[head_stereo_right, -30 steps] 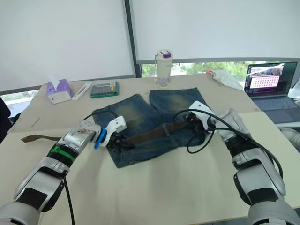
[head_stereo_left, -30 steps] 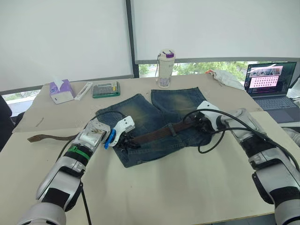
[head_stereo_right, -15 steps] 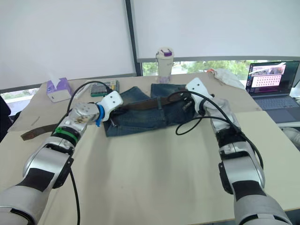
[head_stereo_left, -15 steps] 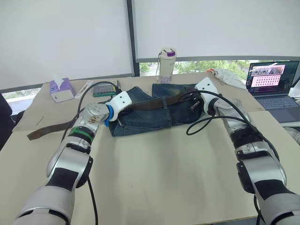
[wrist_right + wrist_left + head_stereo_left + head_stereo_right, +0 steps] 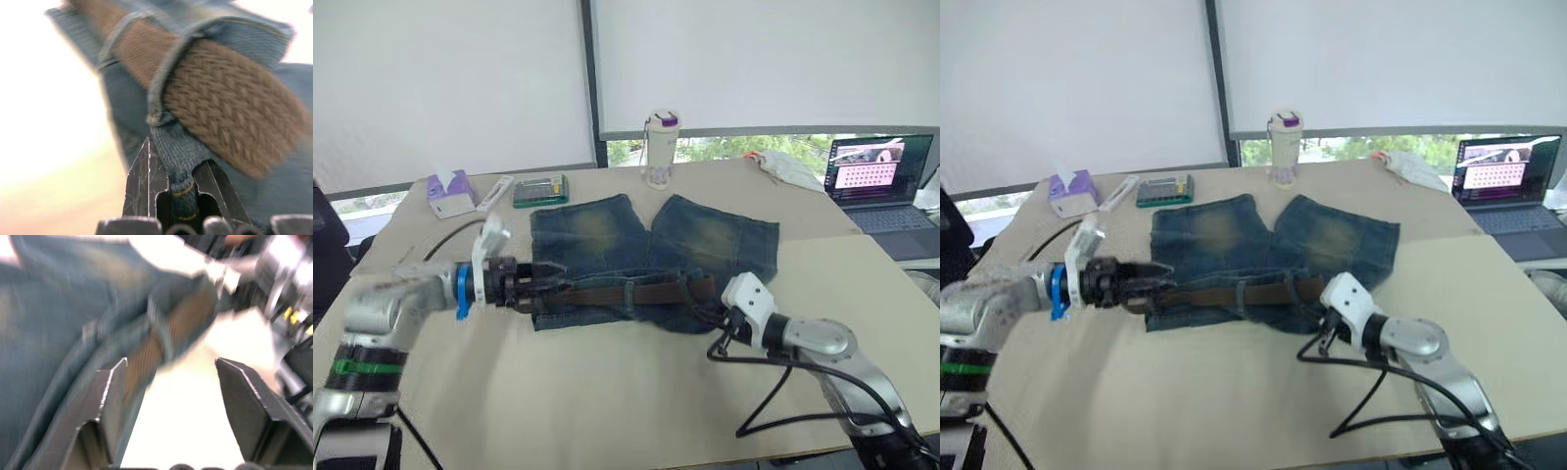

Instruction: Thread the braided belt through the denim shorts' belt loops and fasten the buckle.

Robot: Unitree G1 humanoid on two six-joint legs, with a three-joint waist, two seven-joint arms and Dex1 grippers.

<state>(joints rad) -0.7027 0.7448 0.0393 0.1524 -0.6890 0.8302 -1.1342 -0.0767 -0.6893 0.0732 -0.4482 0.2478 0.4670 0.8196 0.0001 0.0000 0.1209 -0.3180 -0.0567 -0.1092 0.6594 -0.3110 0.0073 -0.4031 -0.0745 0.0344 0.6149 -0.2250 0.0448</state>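
The denim shorts point(image 5: 651, 240) lie flat on the table, legs pointing away and waistband towards me. The braided belt point(image 5: 607, 294) runs along the waistband under the belt loops point(image 5: 628, 291), and one loop point(image 5: 164, 78) crosses the weave close up in the right wrist view. My left gripper point(image 5: 533, 292) is at the waistband's left end, open, with the belt point(image 5: 146, 357) beside one finger point(image 5: 112, 396). My right gripper point(image 5: 178, 164) is shut on the denim edge at the waistband's right end point(image 5: 710, 311). The buckle is hidden.
At the table's far side stand a bottle point(image 5: 661, 147), a green case of small tool bits, a tissue box point(image 5: 450, 193) and a white cloth point(image 5: 788, 166). A laptop point(image 5: 881, 181) sits far right. A black cable point(image 5: 773, 392) loops from my right arm over the near table.
The shorts, bunched up at the far side before, now lie spread flat nearer to me. Both grippers came back with the waistband ends, and my left arm swung out to the left.
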